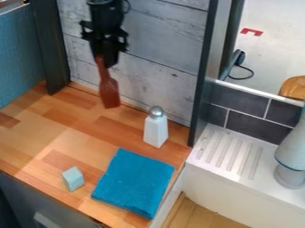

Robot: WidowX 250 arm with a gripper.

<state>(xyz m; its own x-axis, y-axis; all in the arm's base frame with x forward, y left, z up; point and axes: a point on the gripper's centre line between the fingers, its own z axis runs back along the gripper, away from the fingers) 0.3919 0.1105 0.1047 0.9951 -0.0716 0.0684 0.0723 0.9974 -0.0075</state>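
Observation:
The black gripper (106, 60) hangs at the upper left of the camera view, in front of the grey plank wall. It is shut on the handle of a reddish-brown wooden spatula (109, 93), whose blade points down above the back of the wooden counter. To the right and lower stands a white shaker (156, 129) with a silver top, apart from the spatula. A blue cloth (134, 182) lies flat near the counter's right front. Left of the cloth is a small pale blue-green block (73, 178).
A white sink unit (238, 156) with a ridged drainboard adjoins the counter at the right, with a grey-white object (292, 156) standing on it. Dark posts (44, 44) flank the plank wall. Dark tiles (256, 119) line the sink's back.

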